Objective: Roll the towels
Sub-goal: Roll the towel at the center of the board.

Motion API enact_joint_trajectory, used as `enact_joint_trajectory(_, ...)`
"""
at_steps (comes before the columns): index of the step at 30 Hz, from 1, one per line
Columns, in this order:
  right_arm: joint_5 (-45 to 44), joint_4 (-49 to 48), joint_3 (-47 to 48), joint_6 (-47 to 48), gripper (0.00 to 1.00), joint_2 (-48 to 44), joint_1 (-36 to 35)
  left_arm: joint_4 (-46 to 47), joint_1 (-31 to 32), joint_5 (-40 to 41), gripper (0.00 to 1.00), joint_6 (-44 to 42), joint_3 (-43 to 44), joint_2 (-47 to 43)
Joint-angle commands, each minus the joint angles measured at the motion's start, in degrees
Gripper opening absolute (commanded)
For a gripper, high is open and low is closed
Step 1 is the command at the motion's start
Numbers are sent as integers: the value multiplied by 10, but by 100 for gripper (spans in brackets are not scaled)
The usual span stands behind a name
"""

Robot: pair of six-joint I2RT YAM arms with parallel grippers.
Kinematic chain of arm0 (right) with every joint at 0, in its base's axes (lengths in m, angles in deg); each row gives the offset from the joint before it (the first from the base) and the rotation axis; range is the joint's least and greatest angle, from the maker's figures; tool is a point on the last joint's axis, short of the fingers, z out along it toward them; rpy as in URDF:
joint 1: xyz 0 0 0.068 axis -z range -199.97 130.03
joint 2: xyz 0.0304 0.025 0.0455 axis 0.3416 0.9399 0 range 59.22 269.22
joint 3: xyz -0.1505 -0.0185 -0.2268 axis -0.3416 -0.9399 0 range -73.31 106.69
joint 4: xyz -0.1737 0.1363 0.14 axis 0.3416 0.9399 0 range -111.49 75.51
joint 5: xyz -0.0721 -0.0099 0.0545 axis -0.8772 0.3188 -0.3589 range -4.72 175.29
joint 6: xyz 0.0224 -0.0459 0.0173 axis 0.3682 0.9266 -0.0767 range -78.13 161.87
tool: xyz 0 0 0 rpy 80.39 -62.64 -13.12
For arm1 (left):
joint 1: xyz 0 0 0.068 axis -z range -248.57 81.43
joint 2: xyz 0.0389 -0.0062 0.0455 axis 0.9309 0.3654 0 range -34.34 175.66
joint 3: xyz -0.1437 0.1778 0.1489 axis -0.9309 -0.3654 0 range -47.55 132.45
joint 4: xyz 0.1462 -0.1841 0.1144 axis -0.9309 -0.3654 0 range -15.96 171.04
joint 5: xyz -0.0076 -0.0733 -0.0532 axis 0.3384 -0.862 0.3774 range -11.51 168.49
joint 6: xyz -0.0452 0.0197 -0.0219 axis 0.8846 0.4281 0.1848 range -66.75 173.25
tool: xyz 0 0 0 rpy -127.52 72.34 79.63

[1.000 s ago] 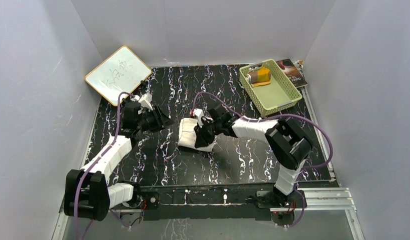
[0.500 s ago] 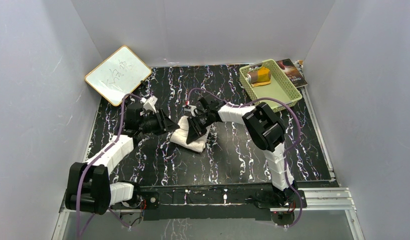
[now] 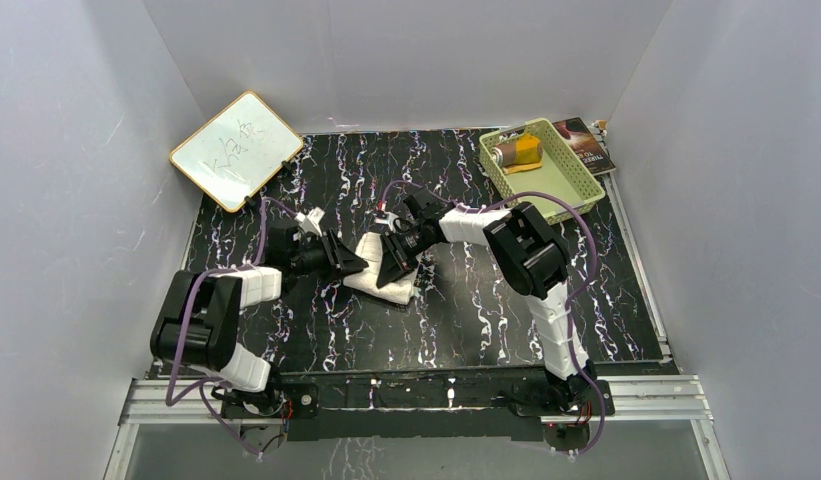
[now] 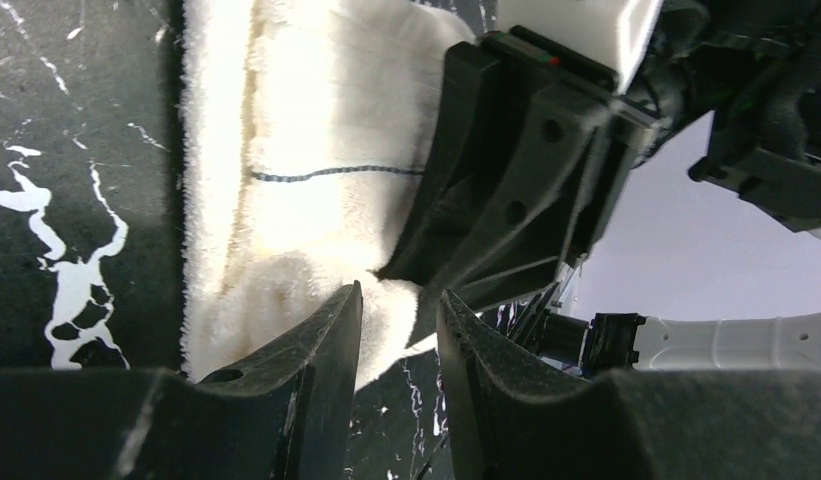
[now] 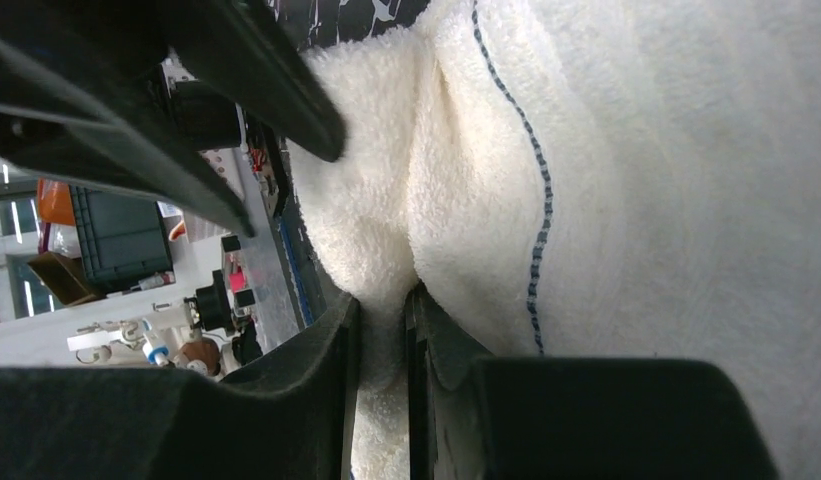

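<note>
The cream-white towel [image 3: 371, 275] lies bunched in the middle of the black marbled table. My right gripper [image 3: 396, 262] is low over its right side and shut on a fold of the towel [image 5: 636, 150], which is pinched between the fingers [image 5: 381, 300]. From the left, my left gripper [image 3: 351, 262] reaches the towel's edge. Its jaws [image 4: 399, 295] stand open, with a towel [image 4: 306, 130] corner poking in against one finger. An orange thing and a brown can lie in the basket.
A green basket [image 3: 566, 195] stands at the back right with a dark booklet [image 3: 589, 143] beside it. A whiteboard [image 3: 236, 150] leans at the back left. Grey walls close in three sides.
My left arm has reached right up to the towel and its jaws have narrowed. The right gripper dragged the towel a little left and back, then held still.
</note>
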Motion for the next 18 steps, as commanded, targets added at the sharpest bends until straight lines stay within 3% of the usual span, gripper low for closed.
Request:
enact_joint_trajectory(1, -42, 21, 8, 11, 11, 25, 2, 91, 5, -28, 32, 32, -15, 39)
enact_joint_trajectory(5, -64, 29, 13, 15, 12, 24, 2, 40, 7, 7, 30, -16, -11, 55)
enact_joint_trajectory(9, -124, 30, 20, 26, 29, 2, 2, -1, 15, 54, 29, -54, -10, 61)
enact_joint_trajectory(18, -374, -11, -1, 81, 53, -122, -27, -22, 40, 77, 26, -81, 16, 101)
